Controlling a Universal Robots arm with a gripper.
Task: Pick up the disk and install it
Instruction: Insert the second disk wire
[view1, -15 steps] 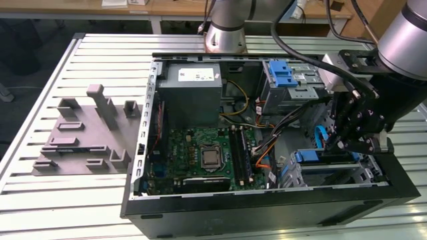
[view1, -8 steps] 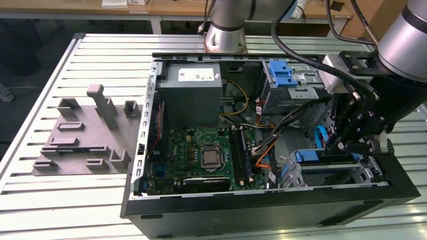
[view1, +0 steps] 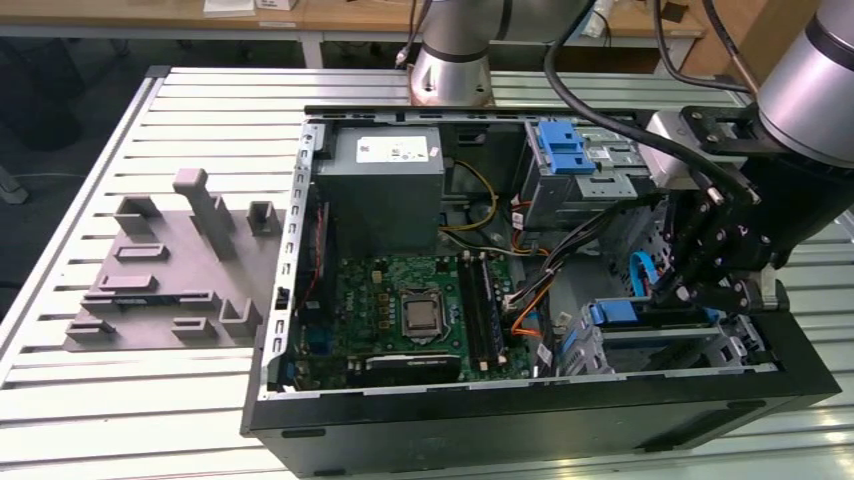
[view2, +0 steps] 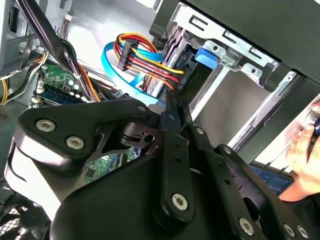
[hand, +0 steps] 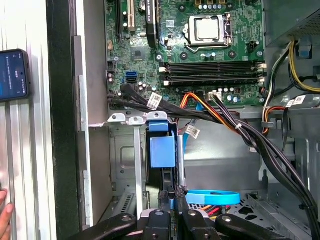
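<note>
The black robot gripper (view1: 694, 290) is reaching down inside the open black desktop computer case (view1: 534, 420), which is lying on its side on the slatted silver metal tabletop (view1: 160, 400). In the first wrist view the gripper's (hand: 172, 197) fingers are pressed close together, at the upper edge of the disk (hand: 163, 155), a flat drive in a bright blue plastic frame that is standing on edge. The disk is sitting in the silver metal drive bay (hand: 125, 165) at the case's front corner, just beside the green motherboard (hand: 200, 45); in the exterior view its blue frame (view1: 654, 313) is showing just below the gripper.

A bundle of red, yellow and black power cables (view2: 142, 60) and a flat light-blue data cable (view2: 112, 65) are hanging near the bay in the second wrist view. Further back in the case, a big grey power-supply box (view1: 387, 190) is sitting beside a silver metal cage with a blue ribbed latch (view1: 567, 150). A grey moulded fixture plate (view1: 167, 270) is lying on the tabletop toward the exterior view's left, well apart from the case. A dark smartphone (hand: 12, 75) is resting on the tabletop outside the case wall.
</note>
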